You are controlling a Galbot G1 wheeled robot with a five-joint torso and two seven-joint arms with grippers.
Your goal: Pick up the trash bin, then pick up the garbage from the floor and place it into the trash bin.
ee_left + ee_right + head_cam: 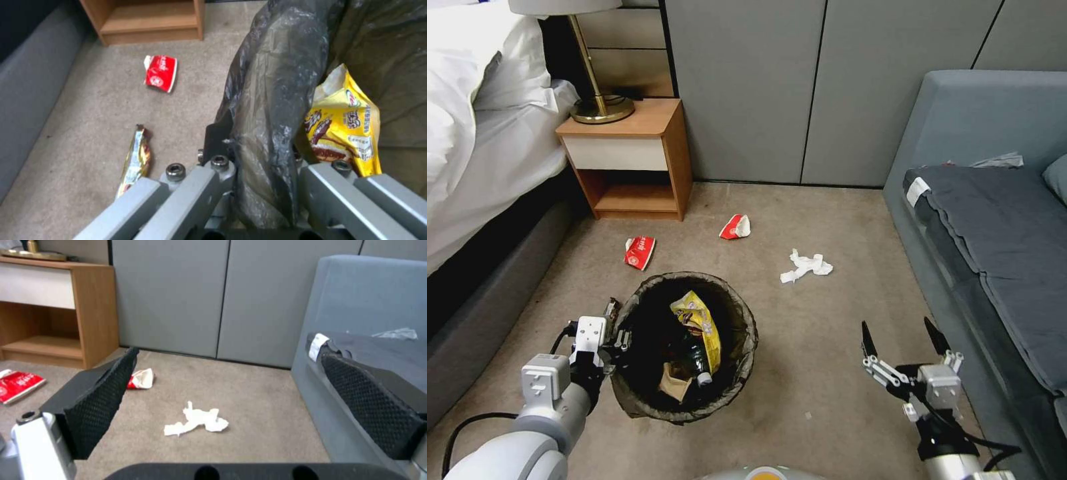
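The trash bin point(650, 400) with its dark liner hangs above the beige floor point(827, 220), and my left gripper point(620, 339) is shut on its near-left rim point(267, 100). Inside lie a yellow wrapper point(700, 323) point(347, 126), a green bottle point(694, 363) and brown paper point(674, 383). On the carpet beyond the bin rest two red-white wrappers point(640, 252) point(735, 227) and a white tissue point(806, 265) point(195, 420). A gold-brown wrapper point(135, 160) lies beside the bin's left side. My right gripper point(897, 327) point(221, 345) hangs open and empty, right of the bin.
A wooden nightstand point(627, 153) with a brass lamp point(597, 100) stands at the back left beside the bed point(480, 133). A grey sofa point(994, 233) lines the right side. Grey wall panels point(827, 80) close the back.
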